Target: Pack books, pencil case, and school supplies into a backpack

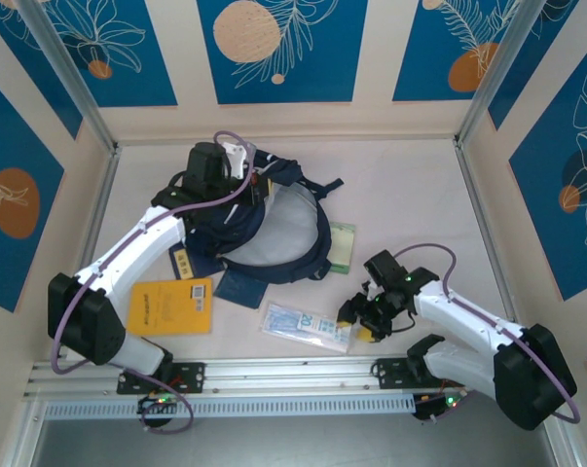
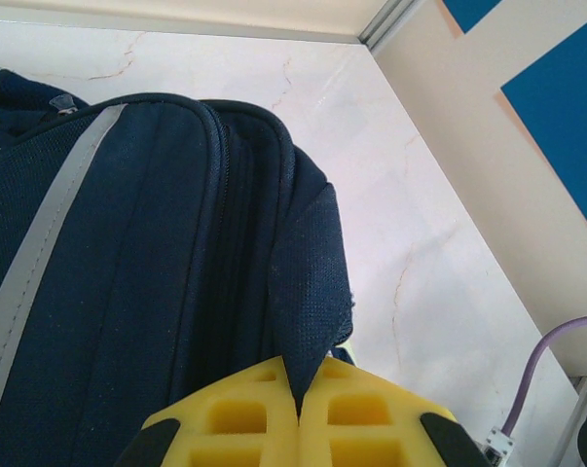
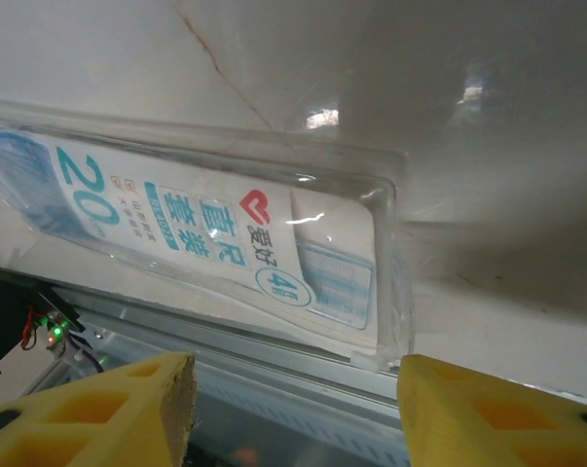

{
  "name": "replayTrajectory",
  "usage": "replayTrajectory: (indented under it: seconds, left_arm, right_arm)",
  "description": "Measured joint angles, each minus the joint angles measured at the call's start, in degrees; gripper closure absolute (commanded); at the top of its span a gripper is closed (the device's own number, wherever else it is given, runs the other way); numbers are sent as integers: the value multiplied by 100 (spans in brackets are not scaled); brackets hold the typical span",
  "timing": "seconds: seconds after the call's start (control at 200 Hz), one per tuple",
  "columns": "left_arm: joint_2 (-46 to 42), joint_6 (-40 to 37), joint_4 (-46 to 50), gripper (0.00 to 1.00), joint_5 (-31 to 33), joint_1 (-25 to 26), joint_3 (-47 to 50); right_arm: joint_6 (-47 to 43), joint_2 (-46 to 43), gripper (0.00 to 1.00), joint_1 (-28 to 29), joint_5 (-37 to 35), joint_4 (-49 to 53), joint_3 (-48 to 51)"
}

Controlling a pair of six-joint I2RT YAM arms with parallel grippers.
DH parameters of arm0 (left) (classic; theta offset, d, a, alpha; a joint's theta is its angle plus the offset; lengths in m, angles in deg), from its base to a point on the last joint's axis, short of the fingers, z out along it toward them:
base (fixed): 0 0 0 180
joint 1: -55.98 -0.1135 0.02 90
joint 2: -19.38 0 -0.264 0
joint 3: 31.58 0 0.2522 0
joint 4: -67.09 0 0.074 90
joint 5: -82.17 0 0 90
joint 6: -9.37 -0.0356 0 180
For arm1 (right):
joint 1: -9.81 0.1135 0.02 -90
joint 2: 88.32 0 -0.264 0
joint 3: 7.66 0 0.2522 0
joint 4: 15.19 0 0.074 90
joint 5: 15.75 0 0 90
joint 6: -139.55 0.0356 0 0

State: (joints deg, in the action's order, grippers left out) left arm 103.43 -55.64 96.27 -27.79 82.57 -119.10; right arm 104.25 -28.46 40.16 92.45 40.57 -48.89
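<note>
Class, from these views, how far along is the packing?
Done: nothing visibly packed. In hand: left end effector pinches the backpack fabric; right end effector stands open at the packet. Left: packet, orange book, navy book and green pad lie on the table.

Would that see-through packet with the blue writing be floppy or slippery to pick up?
Probably slippery: the clear packet has glossy film that shows glare. It lies thin and flat on the table, so likely light, hard to get under. The printed card inside may stiffen it somewhat.
</note>
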Motion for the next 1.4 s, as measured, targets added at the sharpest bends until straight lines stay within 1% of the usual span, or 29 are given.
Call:
replayTrajectory:
  seconds: [0.18, 0.325, 0.47, 0.605, 0.685, 0.79, 0.935, 0.995, 1.055, 1.14, 1.265, 1.33, 1.4]
  left_arm:
    - [0, 0, 0, 100, 2, 2, 0]
    - [0, -2, 2, 100, 2, 2, 0]
    - [0, -2, 2, 100, 2, 2, 0]
    - [0, -2, 2, 100, 2, 2, 0]
    - [0, -2, 2, 100, 2, 2, 0]
    - [0, -2, 2, 100, 2, 2, 0]
    - [0, -4, 2, 100, 2, 0, 0]
    - [0, -4, 2, 100, 2, 0, 0]
    - [0, -4, 2, 100, 2, 2, 0]
    - [0, -4, 2, 100, 2, 0, 0]
    - [0, -4, 2, 100, 2, 2, 0]
    - [0, -4, 2, 100, 2, 0, 0]
    - [0, -4, 2, 100, 2, 2, 0]
  right_arm:
    - [-33, 413, 50, 0, 9, -238, 26]
    - [-94, 603, 50, 0, -35, -229, 26]
    - [-144, 494, 49, 2, -190, -129, 26]
    - [-179, -79, 49, 0, -409, 120, 13]
    - [-177, -264, 49, 0, -490, 271, -24]
    - [-168, -302, 49, 0, -564, 398, -22]
    - [-90, -177, 50, 4, -452, 203, 175]
    - [-44, -7, 53, 9, -337, 7, 299]
    - [-7, 136, 59, 39, -216, -223, 411]
    - [111, 313, 73, 44, -85, -481, 479]
    - [197, 525, 88, 44, 79, -966, 549]
    - [199, 588, 93, 42, 125, -1086, 546]
    - [149, 595, 96, 11, 142, -1115, 498]
